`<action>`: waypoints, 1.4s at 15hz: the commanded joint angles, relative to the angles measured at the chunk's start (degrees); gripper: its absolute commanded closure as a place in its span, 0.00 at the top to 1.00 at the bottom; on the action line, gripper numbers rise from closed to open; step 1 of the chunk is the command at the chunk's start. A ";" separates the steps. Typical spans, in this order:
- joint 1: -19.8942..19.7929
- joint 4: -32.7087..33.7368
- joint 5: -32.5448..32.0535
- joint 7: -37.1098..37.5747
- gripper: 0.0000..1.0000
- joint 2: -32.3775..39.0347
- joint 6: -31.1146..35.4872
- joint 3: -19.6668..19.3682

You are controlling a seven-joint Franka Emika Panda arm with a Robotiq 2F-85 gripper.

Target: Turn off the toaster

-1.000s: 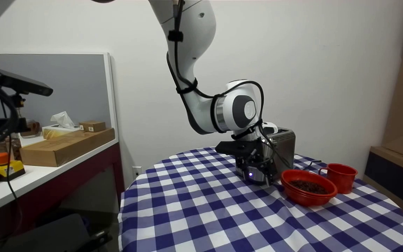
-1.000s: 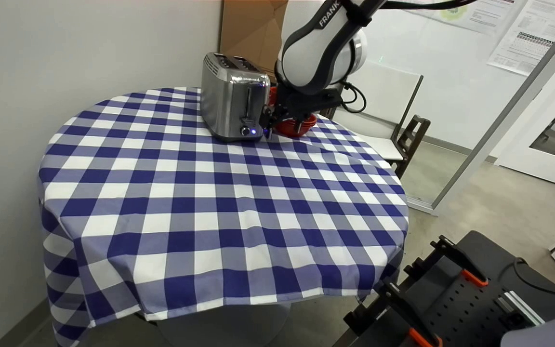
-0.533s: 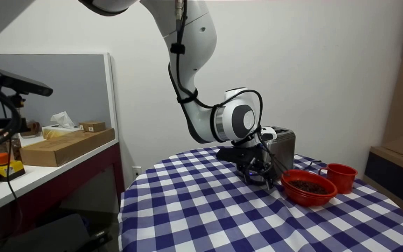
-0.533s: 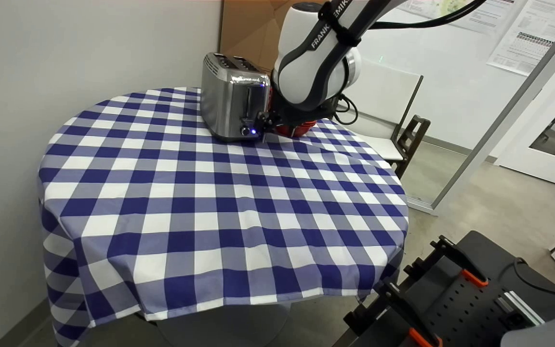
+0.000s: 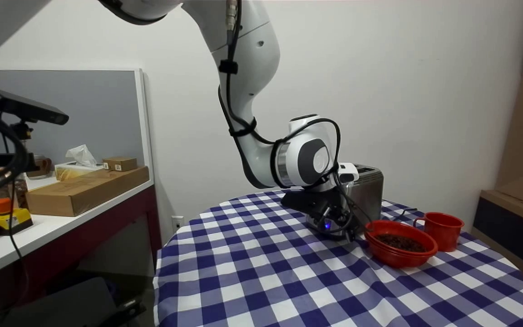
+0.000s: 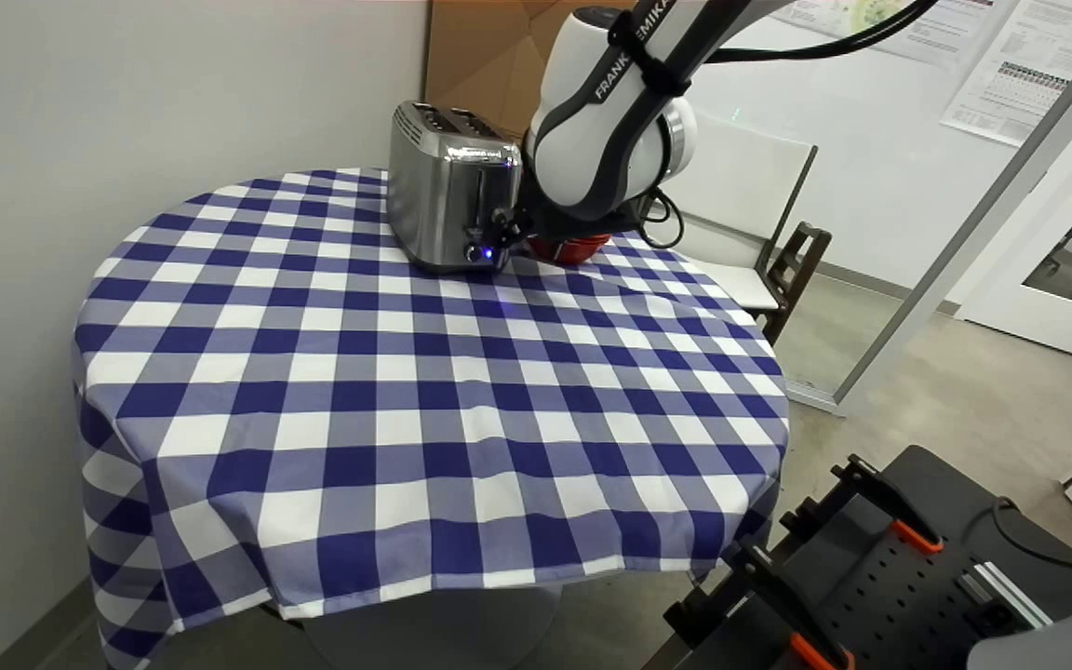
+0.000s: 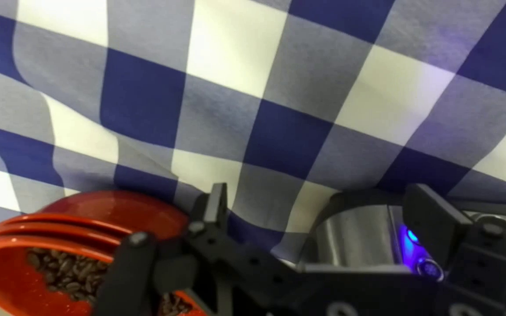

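Observation:
The silver toaster [image 6: 434, 200] stands upright near the wall side of the table. It also shows behind my arm in an exterior view [image 5: 371, 193] and at the lower right of the wrist view [image 7: 358, 237]. A button glows blue [image 6: 488, 253] low on its front, beside a round dial [image 6: 473, 253]. My gripper [image 7: 321, 195] is open and empty, at the toaster's front lower corner. In the wrist view its right finger is in front of the lit button [image 7: 412, 236] and partly covers it. I cannot tell whether it touches. The left finger is between toaster and bowls.
Stacked red bowls [image 5: 400, 256] holding dark beans sit close beside the gripper and toaster. A red mug [image 5: 444, 231] stands behind them. The toaster's cord [image 5: 406, 212] lies behind. A blue and white checked cloth [image 6: 359, 372] covers the round table.
The arm has lowered and the gripper has moved closer to the toaster's front, near the lit button. The blue light still glows. The toaster, bowls and mug have not moved.

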 commanded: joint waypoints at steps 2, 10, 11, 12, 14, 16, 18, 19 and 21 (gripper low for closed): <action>2.01 -0.76 2.44 -0.71 1.00 0.55 3.91 -1.68; 3.38 -2.78 4.71 -2.05 1.00 0.68 9.07 -2.87; 3.66 -3.16 4.80 -2.36 1.00 0.61 9.52 -3.31; 3.75 -3.47 4.90 -2.70 1.00 0.48 9.79 -3.54; 4.05 -4.00 5.24 -3.04 1.00 0.38 10.55 -4.15; 3.86 -4.56 5.83 -3.66 1.00 0.39 11.59 -4.11; 3.57 -5.17 6.58 -4.48 1.00 0.29 12.87 -3.70; 3.20 -5.48 7.02 -4.94 1.00 0.08 13.39 -3.21; 2.79 -6.15 7.67 -5.96 1.00 -0.33 13.82 -2.55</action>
